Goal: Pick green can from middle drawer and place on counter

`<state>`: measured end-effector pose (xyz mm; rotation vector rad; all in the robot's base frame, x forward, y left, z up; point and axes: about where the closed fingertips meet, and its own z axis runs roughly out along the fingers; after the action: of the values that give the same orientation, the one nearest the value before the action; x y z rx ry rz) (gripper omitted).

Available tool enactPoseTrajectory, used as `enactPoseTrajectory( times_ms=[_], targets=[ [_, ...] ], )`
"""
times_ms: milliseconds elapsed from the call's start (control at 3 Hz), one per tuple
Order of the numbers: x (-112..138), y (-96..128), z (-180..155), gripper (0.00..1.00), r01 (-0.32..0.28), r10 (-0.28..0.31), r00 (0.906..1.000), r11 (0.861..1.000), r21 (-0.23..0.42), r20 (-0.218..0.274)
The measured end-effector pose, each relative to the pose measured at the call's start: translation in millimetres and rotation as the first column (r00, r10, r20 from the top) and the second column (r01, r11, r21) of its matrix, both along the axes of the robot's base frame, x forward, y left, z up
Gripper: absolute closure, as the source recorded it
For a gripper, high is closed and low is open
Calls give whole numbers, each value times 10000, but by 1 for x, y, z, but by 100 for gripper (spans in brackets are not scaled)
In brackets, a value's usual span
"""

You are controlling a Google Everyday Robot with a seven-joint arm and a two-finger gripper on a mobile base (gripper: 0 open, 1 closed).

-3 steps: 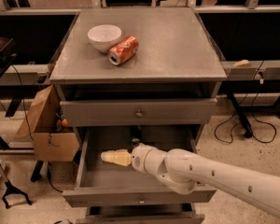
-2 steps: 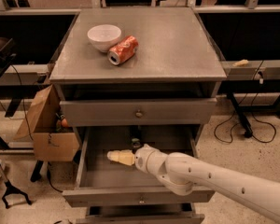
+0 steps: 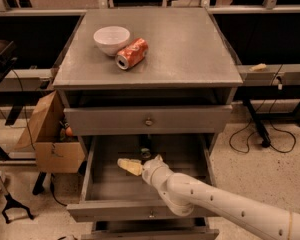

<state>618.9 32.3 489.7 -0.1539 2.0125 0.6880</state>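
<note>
White arm, pale yellow gripper.
Shell smooth, glossy off-white, built of rounded tube sections. Fat bulbous joint partway along; narrower knobbly wrist ahead of it. Small dark dots, screws or holes, in rows along the forearm and round the joint. Thin tan band rings the tube near the frame's right edge. No cables showing. Gripper cream-yellow, duller than the shell, tapering to a blunt tip; it sits inside the open drawer, above the floor.
</note>
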Motion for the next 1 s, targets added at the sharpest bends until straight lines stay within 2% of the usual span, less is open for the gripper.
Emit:
enactPoseTrajectory(
  times_ms=[333, 667, 1000],
  targets=[
    [12, 14, -9, 0, 700, -700, 9975, 9957, -600, 31],
    [26, 45, -14, 0, 1320, -1404, 9889, 9802, -1477, -486],
    [29, 43, -22, 0, 1873, -2024, 9772, 9643, -1872, -648]
  ],
)
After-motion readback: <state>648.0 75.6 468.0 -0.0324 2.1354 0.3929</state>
